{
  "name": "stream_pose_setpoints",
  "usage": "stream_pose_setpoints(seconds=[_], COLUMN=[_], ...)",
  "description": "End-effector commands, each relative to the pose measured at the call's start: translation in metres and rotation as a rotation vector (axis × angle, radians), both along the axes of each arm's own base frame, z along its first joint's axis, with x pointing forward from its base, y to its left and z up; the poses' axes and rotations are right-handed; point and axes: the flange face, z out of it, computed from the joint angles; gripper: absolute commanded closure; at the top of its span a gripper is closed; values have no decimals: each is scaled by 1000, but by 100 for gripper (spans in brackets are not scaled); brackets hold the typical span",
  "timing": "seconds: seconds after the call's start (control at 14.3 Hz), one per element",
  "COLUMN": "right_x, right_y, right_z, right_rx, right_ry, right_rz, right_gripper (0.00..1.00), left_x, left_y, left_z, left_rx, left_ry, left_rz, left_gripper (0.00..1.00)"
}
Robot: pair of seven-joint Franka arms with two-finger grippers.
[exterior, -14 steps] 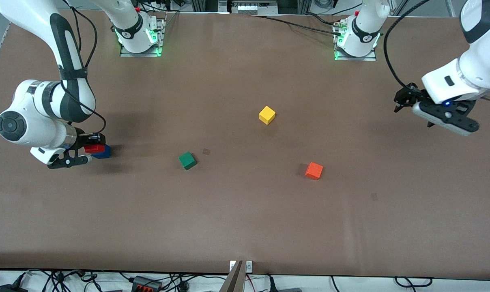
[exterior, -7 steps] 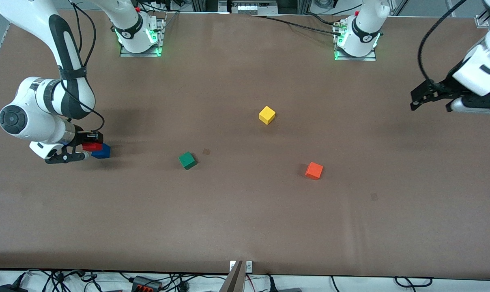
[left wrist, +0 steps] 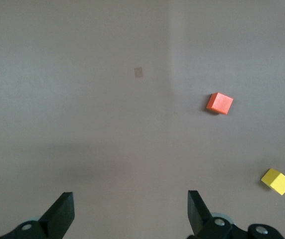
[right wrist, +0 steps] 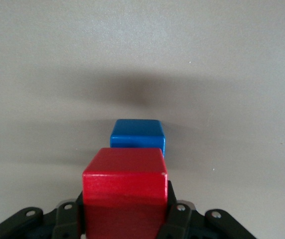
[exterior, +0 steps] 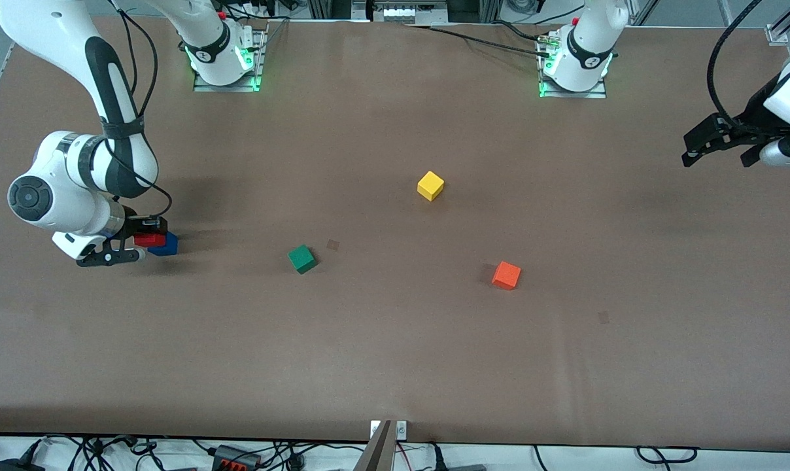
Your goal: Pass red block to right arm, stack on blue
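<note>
The red block [right wrist: 125, 191] is pinched squarely between the jaws of the right gripper [exterior: 135, 247], held level just above and slightly short of the blue cube [right wrist: 137, 137] on the desk [exterior: 395, 340]. No long axis is offered by a cube. The left gripper [left wrist: 130, 214] waits with jaws spread over the left arm's end.
</note>
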Motion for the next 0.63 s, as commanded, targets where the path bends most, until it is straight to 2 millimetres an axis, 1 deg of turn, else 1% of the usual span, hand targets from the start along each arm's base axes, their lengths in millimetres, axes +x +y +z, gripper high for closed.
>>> stream_pose_setpoints(seconds=[0.0,0.07,0.42,0.56], right_x=[-3,-3,-4,-4], right_y=[-2,-2,-4,-3], right_z=[0,-1,-6,-10], right_rx=[-8,-7,-8,-8], right_ry=[-7,-2,0,6], right_rz=[2,2,-4,-3], right_gripper=[100,100,100,100], left_x=[4,3,4,13], left_y=[1,-4,-2,-7], left_z=[-4,-5,-4,-2], left_rx=[8,10,16,17], left_ry=[24,25,27,25], left_rz=[14,6,1,-8], left_gripper=[0,0,0,0])
